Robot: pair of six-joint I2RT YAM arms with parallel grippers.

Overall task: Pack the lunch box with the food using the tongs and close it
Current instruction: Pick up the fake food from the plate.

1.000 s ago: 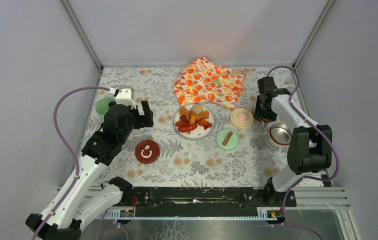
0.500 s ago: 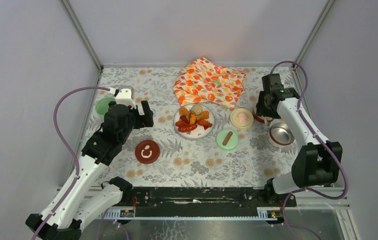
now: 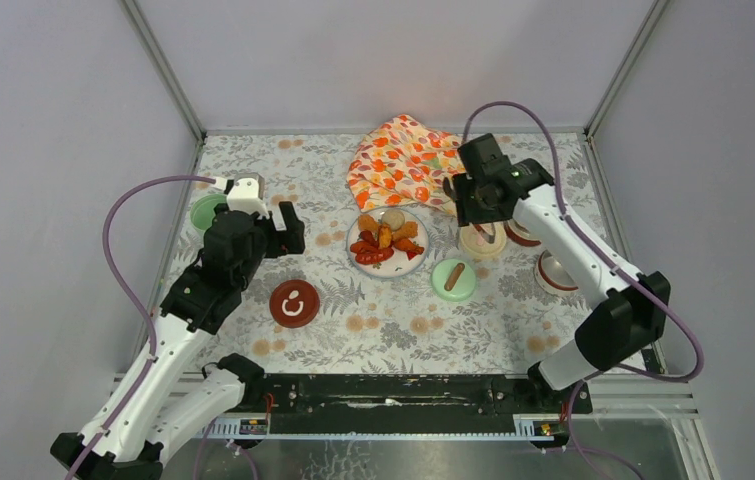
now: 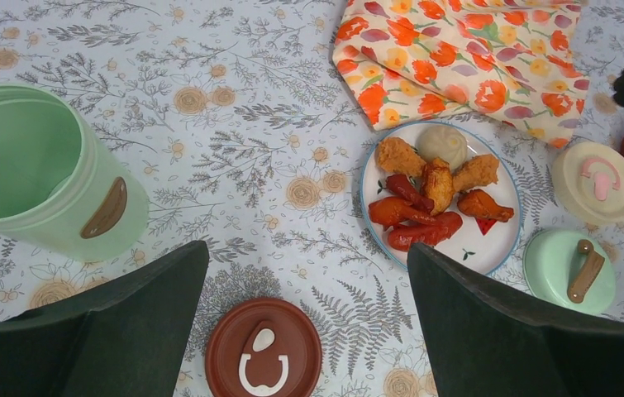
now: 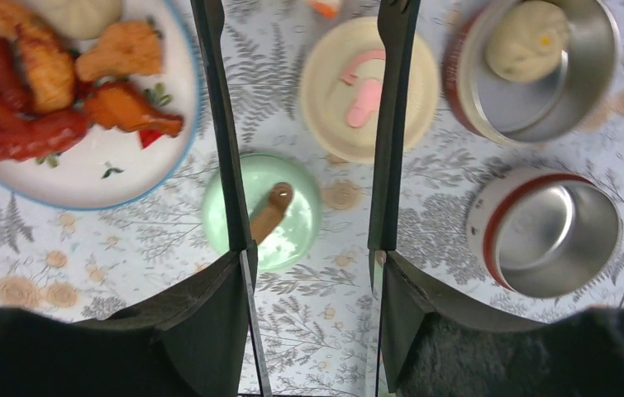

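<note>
The food [image 4: 436, 190], orange-red fried chunks and a pale ball, lies on a white plate [image 4: 475, 245] at the table's middle. My right gripper [image 5: 312, 265] is shut on the tongs [image 5: 224, 124], whose two thin arms hang spread over the cream lid [image 5: 350, 91] and green lid [image 5: 288, 223], beside the plate [image 3: 390, 262]. One steel bowl [image 5: 597, 50] of the lunch box holds a pale ball [image 5: 527, 41]; the other steel bowl [image 5: 548, 227] holds nothing. My left gripper [image 4: 306, 256] stands open above the dark red lid [image 4: 263, 351], right of the mint-green pot [image 4: 35, 178].
An orange flower-patterned cloth [image 3: 415, 165] lies crumpled behind the plate. The right arm [image 3: 563, 235] reaches over the cream lid in the top view. Metal frame rails border the table on the left and right.
My right arm has swung left from the steel bowls to above the cream lid, near the plate, and the tongs' arms have spread a little. The left arm has barely moved.
</note>
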